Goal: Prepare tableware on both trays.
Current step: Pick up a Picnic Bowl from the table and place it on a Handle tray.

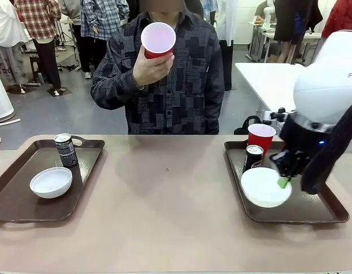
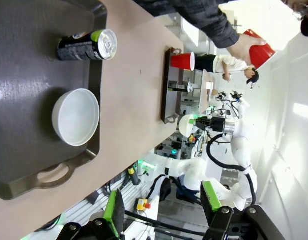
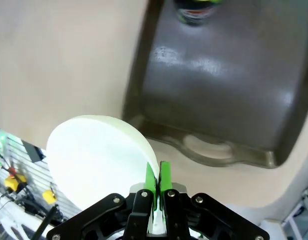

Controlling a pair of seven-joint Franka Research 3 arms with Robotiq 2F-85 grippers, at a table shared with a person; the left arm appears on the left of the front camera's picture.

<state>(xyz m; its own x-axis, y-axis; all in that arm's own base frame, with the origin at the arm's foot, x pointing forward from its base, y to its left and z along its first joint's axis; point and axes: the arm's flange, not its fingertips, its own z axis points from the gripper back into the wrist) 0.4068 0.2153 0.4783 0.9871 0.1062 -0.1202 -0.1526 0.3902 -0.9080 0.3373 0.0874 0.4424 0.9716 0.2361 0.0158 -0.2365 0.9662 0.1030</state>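
Nearest the front camera, at the lower right of the frame, the right gripper [image 1: 285, 180] had its green pads pinched on the rim of a white bowl [image 1: 265, 187], holding it tilted over the near left part of the right tray [image 1: 324, 212]. Behind that bowl on the same tray stood a Pepsi can [image 1: 253, 157] and, just beyond it, a red cup [image 1: 261, 137]. At the lower left lay the left tray [image 1: 16, 208], carrying a second white bowl [image 1: 51, 182] and, nearer its far edge, a slim black can [image 1: 65, 149] standing upright. At the top centre the person's hand [image 1: 151, 67] held another red cup [image 1: 158, 39] up, its white inside turned to the camera.

Along the bottom edge of the left wrist view, the left gripper [image 2: 163, 212] had its fingers spread wide apart, holding nothing. Higher on the left, the left tray [image 2: 24, 60] held the second bowl [image 2: 76, 117] and, above it, the black can [image 2: 88, 45]. Right of centre, far off, the right tray [image 2: 164, 85] showed edge-on with its red cup [image 2: 182, 61]; below it the right gripper [image 2: 196, 121] carried its bowl [image 2: 184, 125]. The person's raised cup [image 2: 257, 49] sat at the upper right.

At the bottom centre of the right wrist view, the right gripper [image 3: 157, 176] was clamped on the edge of the white bowl [image 3: 96, 157], which filled the lower left. Above and to the right lay the right tray [image 3: 218, 95], its cut-out handle close to the bowl, with the Pepsi can [image 3: 196, 11] blurred at the top edge.
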